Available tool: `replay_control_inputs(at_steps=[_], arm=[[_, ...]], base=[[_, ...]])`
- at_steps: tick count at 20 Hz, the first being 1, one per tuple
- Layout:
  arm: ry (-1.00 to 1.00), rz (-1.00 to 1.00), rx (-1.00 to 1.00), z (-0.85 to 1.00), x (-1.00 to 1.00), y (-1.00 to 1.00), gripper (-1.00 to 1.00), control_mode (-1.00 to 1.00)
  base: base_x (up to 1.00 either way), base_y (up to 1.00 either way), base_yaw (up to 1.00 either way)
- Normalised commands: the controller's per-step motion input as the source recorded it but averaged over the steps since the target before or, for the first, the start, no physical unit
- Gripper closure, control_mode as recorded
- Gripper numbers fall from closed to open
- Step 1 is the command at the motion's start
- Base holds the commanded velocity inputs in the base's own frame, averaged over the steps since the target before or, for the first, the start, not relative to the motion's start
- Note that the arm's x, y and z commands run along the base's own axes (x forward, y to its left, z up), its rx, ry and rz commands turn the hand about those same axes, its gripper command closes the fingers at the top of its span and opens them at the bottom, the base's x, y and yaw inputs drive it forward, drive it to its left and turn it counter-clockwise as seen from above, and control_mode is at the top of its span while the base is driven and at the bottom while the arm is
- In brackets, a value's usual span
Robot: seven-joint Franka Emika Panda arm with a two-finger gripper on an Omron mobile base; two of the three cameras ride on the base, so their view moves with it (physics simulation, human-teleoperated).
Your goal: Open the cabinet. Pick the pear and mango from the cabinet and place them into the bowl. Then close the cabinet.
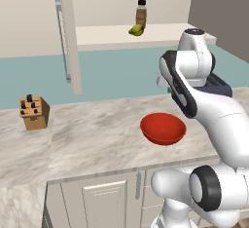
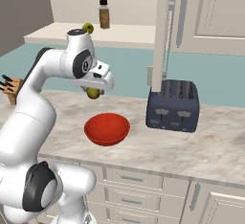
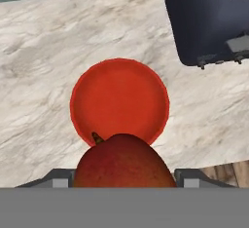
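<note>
Now the gripper (image 2: 94, 90) is hanging with its jaws clamped on the mango (image 3: 124, 161), the bowl (image 3: 119, 103) lying directly beneath and slightly ahead.

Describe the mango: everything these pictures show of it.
The mango is a small rounded fruit with smooth, dull skin, orange-red on the side the hand view shows and yellow-green as seen in the right base view, with a short dark stem stub at its top. It sits between the fingers of the gripper, held in the air above the counter, over the near rim of the red bowl. It touches nothing but the gripper; the bowl beneath is empty.
</note>
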Motion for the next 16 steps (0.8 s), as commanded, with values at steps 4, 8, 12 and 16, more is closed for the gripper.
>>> replay_control_inputs(at_steps=[4,8,12,16], arm=[[0.0,0.0,0.0,-0.45,0.05,0.0,1.0,-1.0],[0.0,0.0,0.0,-0.37,0.0,0.0,1.0,-1.0],[0.0,0.0,0.0,-0.35,0.0,0.0,1.0,-1.0],[0.0,0.0,0.0,-0.37,0.05,0.0,1.0,-1.0]], base=[[0.0,0.0,0.0],[0.0,0.0,0.0],[0.0,0.0,0.0],[0.0,0.0,0.0]])
